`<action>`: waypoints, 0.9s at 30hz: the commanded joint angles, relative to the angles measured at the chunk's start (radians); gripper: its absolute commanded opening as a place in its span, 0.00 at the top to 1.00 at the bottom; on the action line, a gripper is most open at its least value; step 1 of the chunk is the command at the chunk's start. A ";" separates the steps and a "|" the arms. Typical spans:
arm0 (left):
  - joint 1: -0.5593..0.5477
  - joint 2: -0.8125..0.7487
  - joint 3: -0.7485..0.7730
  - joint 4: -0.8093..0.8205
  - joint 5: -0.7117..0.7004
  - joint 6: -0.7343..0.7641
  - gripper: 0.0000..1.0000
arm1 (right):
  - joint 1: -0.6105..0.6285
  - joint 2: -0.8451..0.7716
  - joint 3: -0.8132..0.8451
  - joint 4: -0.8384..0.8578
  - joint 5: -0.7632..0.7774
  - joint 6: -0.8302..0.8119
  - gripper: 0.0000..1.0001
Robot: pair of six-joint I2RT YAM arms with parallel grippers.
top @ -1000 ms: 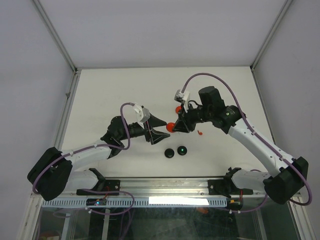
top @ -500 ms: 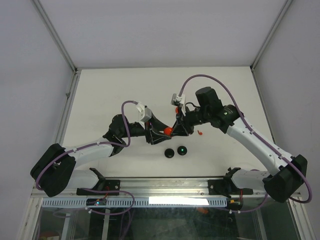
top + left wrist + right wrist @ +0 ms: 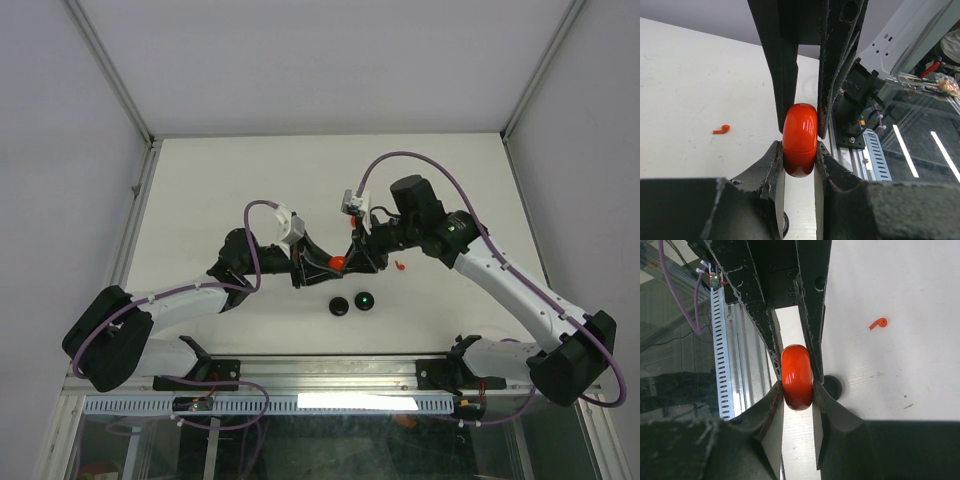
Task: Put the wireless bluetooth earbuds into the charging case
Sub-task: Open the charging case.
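Over white table (image 3: 220, 180), left pincer (image 3: 799, 161) and right pincer (image 3: 797, 391) both clamp one red case (image 3: 338, 263), earbud (image 3: 400, 265) nearby.

One earbud (image 3: 400, 265), apparently three discs (image 3: 340, 306)

Charging case (image 3: 800, 140): glossy red plastic, smooth, sharp highlights. Left gripper (image 3: 799, 150), fingers (image 3: 767, 172): matt black, rough, scuffed edges. Table (image 3: 690, 75): matt white. Rail (image 3: 873, 156), lower right: bare metal.
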 commanded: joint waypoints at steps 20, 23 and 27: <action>-0.023 -0.076 -0.026 0.044 -0.027 0.178 1.00 | 0.008 -0.102 -0.018 0.153 0.216 0.090 0.59; -0.024 -0.079 -0.030 0.037 -0.067 0.166 1.00 | 0.008 -0.097 -0.016 0.147 0.176 0.087 0.55; -0.024 -0.071 -0.024 0.018 -0.106 0.151 1.00 | 0.008 -0.122 -0.035 0.163 0.098 0.073 0.38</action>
